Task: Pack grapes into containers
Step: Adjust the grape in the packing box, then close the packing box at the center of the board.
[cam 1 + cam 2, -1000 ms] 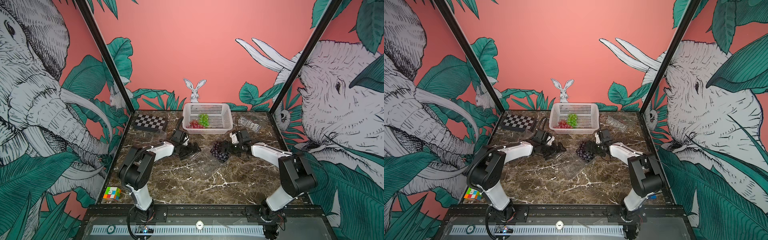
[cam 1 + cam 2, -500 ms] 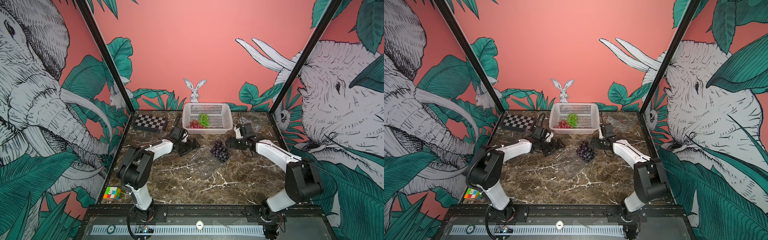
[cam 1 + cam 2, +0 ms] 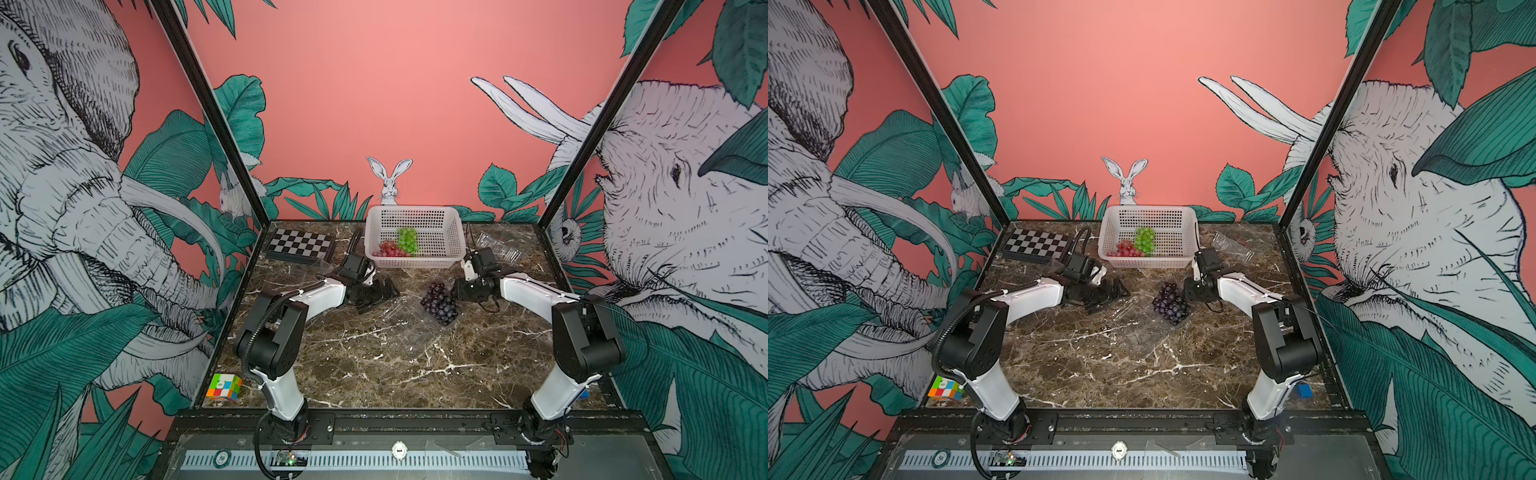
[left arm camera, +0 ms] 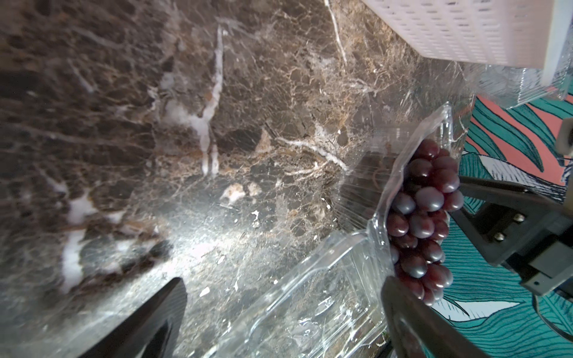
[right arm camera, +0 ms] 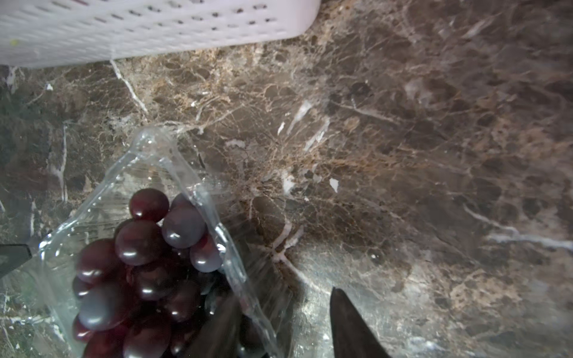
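Marble counter (image 3: 374, 374) amid jungle murals; the dark purple grapes (image 3: 439, 301) sit in the clear punnet (image 5: 148, 145); right gripper (image 5: 283, 294) is astride its wall, jaws narrowed, grip unclear; left gripper (image 3: 380, 296) jaws wide, empty; one bunch packed.

High front stereo pair; close wrist views

Salmon-pink walls (image 3: 374, 83) with elephant and leaf murals (image 3: 83, 187), dark brown marble tabletop (image 3: 374, 365)

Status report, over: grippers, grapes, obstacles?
Left gripper open, empty. Right gripper astride clear container rim, grip unclear. Dark grapes inside; red grapes, green grapes in basket. Nothing blocking.
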Controlling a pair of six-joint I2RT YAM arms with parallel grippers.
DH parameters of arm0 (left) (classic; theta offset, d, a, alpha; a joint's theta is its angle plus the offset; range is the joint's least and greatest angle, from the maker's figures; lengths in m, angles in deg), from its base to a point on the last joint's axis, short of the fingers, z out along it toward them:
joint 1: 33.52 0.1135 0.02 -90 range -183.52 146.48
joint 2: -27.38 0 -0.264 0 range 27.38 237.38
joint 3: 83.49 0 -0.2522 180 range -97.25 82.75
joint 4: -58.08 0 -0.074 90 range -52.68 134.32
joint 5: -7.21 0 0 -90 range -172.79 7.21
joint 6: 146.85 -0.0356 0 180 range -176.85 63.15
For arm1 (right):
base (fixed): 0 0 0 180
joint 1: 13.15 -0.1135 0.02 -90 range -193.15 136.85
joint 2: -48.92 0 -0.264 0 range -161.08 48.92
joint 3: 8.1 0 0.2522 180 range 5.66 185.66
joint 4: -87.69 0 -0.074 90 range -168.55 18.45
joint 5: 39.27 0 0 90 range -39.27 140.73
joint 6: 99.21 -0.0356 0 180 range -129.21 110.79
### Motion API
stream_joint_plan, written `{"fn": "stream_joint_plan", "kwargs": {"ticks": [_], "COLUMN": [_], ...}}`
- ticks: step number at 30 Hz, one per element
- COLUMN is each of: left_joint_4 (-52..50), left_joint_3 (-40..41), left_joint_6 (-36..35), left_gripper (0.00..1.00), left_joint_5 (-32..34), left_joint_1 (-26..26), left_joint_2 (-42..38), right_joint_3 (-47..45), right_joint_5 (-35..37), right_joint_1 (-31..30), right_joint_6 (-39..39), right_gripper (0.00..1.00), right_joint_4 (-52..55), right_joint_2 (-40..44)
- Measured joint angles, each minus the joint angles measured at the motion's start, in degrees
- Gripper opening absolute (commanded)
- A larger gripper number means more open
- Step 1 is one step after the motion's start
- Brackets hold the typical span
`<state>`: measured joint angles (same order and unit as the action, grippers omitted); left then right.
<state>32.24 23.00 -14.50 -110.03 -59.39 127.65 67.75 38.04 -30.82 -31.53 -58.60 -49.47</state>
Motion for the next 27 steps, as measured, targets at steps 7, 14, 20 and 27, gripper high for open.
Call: {"fn": "stream_joint_plan", "kwargs": {"ticks": [7, 14, 20, 27], "left_joint_4": [-1.2, -2.6, -1.7, 2.5], "left_joint_3": [1.4, 6.1, 6.6, 6.5], "left_joint_6": [-1.1, -1.5, -1.0, 1.1], "left_gripper": [1.0, 1.0, 1.0, 0.99], "left_joint_5": [0.2, 0.8, 0.5, -0.7], "left_joint_1": [1.2, 5.4, 5.8, 5.8], "left_joint_2": [-1.3, -6.8, -7.8, -2.8], "right_joint_3": [-2.8, -7.7, -7.8, -7.5], "right_joint_5": [-1.3, -1.4, -1.3, -1.2], "right_joint_1": [-0.2, -1.0, -2.5, -3.3], "right_joint_6": [-4.0, -11.8, -15.0, -14.8], "right_gripper": [0.22, 0.19, 0.25, 0.39], "right_joint_4": [-5.5, -12.7, -14.5, -12.6], "right_joint_2": [0.2, 0.8, 0.8, 1.2]}}
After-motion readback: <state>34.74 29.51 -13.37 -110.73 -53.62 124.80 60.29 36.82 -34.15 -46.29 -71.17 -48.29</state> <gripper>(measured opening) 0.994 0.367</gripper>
